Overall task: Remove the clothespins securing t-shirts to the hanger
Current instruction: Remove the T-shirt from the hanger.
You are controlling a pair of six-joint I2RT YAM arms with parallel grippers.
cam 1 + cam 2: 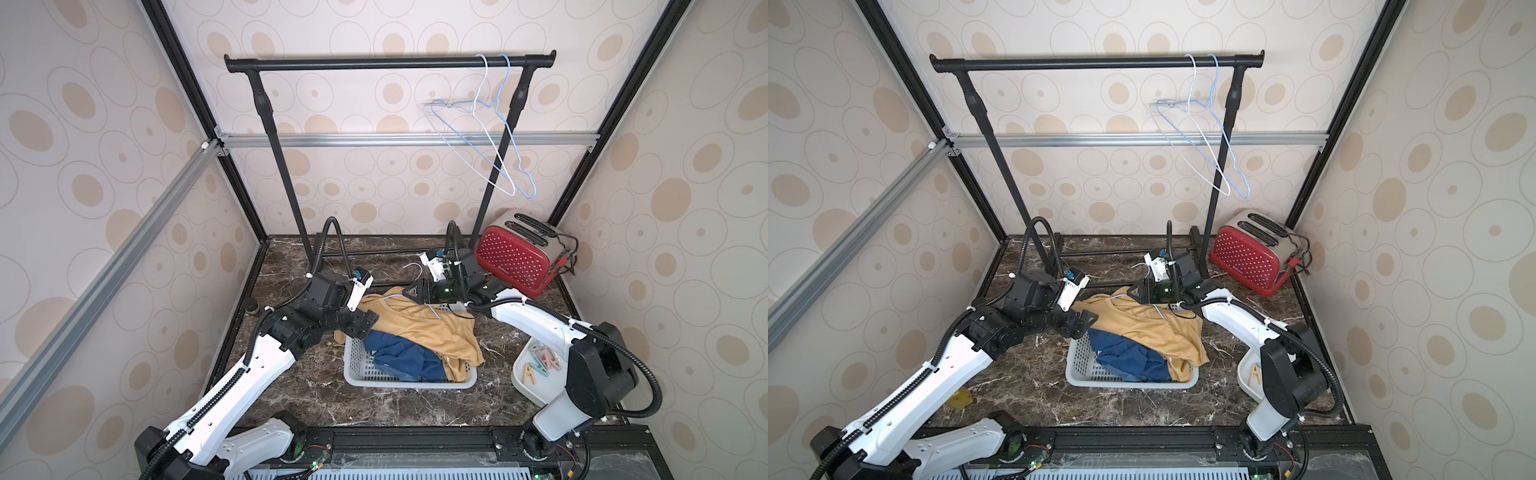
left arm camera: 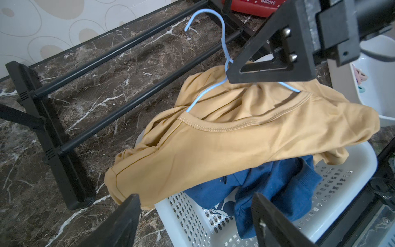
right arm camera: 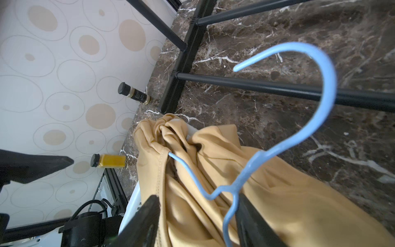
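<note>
Right hand (image 3: pixel 197 198) released astride the blue hanger (image 3: pixel 330 85) neck, left hand (image 2: pixel 195 196) spread and empty; clothespins (image 1: pixel 544 361) lie in the tray (image 1: pixel 528 392) at the front right, none visible on the yellow t-shirt (image 3: pixel 299 203) beneath; I judge unclipping nearly done.

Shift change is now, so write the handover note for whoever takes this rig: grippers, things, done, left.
Left gripper: open, empty, beside the mustard-yellow fabric t-shirt.
Right gripper: open, jaws either side of the neck of the light-blue wire hanger, not clamped.
That shirt hangs on this hanger, draped over the white perforated plastic basket; a blue t-shirt lies inside.
Done: coloured plastic clothespins lie in the white tray; two bare wire hangers hang on the black rail.
Left: no pin visible on the yellow shirt; check its folds.
</note>
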